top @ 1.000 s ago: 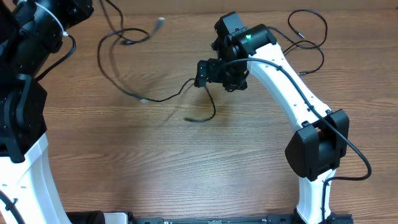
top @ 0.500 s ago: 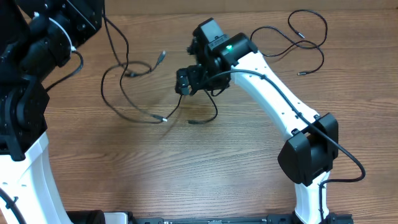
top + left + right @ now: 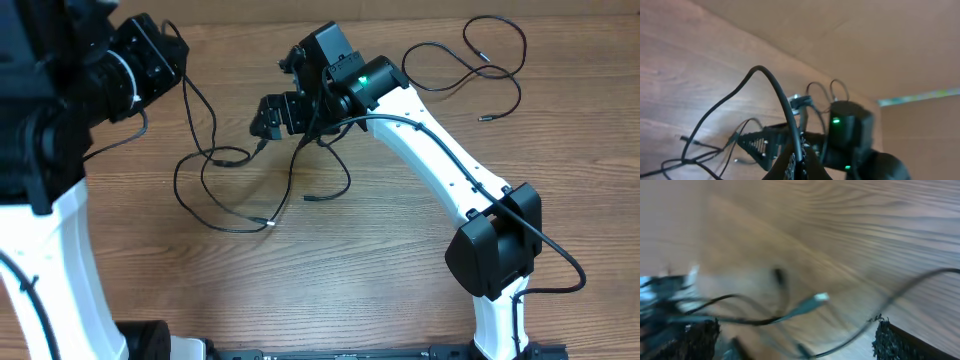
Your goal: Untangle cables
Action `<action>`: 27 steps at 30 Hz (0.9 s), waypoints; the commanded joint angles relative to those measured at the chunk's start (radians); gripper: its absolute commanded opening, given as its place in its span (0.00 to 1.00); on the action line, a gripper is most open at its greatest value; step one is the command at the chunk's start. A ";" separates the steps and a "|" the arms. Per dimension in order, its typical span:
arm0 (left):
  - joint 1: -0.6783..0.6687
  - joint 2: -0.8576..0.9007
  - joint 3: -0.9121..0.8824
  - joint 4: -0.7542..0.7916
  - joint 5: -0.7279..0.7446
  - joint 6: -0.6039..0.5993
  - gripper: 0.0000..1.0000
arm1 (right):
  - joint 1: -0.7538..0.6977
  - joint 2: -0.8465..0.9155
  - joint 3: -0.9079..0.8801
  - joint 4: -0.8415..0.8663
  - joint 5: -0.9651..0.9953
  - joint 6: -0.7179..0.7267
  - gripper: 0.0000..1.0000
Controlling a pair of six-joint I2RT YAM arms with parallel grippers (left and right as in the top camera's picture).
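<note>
Over the last second the right end effector [image 3: 268, 115] had swung from the middle of the counter [image 3: 350, 290] out toward eleven o'clock. Its jaws were spread wide with nothing between them, and it hung close over the cables [image 3: 235, 190]. The left end effector [image 3: 160, 60] had come further in from ten o'clock and was pinched tight on one black strand [image 3: 775, 87], which arched out of the closed fingers and ran down to the wood. With that pull the loops had slid from the far edge toward the centre and lay more open, one plug [image 3: 270, 223] resting at about seven o'clock of the heap. The strands crossed one another just below the right end effector, so the knot looked loosened rather than undone. The open right jaws seemed placed to take a second strand near that crossing and draw it away from the held one. The right wrist view was blurred by motion and showed only a plug end and thin cords between its fingers. A separate cord [image 3: 490, 60] lay in loose curves at one o'clock, well apart from the heap. The counter was brown wood grain, bare apart from the cords. Beyond it the left wrist view showed a plain tan wall [image 3: 850, 40] with a thin greenish strip at its right edge.
</note>
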 commanded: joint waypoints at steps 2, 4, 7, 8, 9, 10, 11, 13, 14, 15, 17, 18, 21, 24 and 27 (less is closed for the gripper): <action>-0.001 0.048 0.006 -0.021 0.066 0.062 0.04 | -0.013 0.000 0.000 0.027 -0.227 -0.002 1.00; -0.005 0.067 0.006 -0.019 0.116 0.061 0.04 | -0.013 0.000 0.000 0.035 -0.303 -0.016 1.00; -0.038 0.097 0.006 -0.003 0.158 0.061 0.04 | 0.006 0.000 0.000 0.047 -0.363 -0.015 1.00; -0.050 0.103 0.006 0.000 0.158 0.061 0.04 | 0.011 0.000 0.000 0.047 -0.362 -0.015 1.00; -0.065 0.109 0.006 0.003 0.158 0.061 0.05 | 0.017 0.000 0.000 0.047 -0.362 -0.015 1.00; -0.074 0.112 0.006 0.007 0.159 0.061 0.04 | 0.021 0.000 0.000 0.047 -0.360 -0.015 1.00; -0.087 0.116 0.006 0.015 0.163 0.061 0.04 | 0.025 0.000 -0.001 0.046 -0.351 -0.016 1.00; -0.104 0.116 0.006 0.032 0.182 0.061 0.04 | 0.030 0.000 -0.001 0.042 -0.313 -0.015 1.00; -0.112 0.115 0.006 0.044 0.201 0.061 0.04 | 0.031 0.000 -0.001 0.037 -0.288 -0.015 1.00; -0.119 0.114 0.006 0.059 0.229 0.061 0.04 | 0.032 0.000 -0.001 0.029 -0.267 -0.015 1.00; -0.125 0.114 0.006 0.097 0.303 0.061 0.04 | 0.032 0.000 -0.001 0.002 -0.212 -0.015 1.00; -0.125 0.114 0.006 0.119 0.340 0.061 0.04 | 0.032 0.000 -0.001 -0.011 -0.188 -0.015 1.00; -0.125 0.114 0.006 0.179 0.473 0.042 0.04 | 0.032 0.000 -0.001 -0.032 -0.149 -0.016 1.00; -0.125 0.114 0.006 0.205 0.553 0.026 0.04 | 0.032 0.000 -0.001 -0.034 -0.140 -0.016 1.00; -0.125 0.114 0.006 0.204 0.554 0.027 0.04 | 0.032 0.000 -0.001 -0.034 -0.140 -0.015 1.00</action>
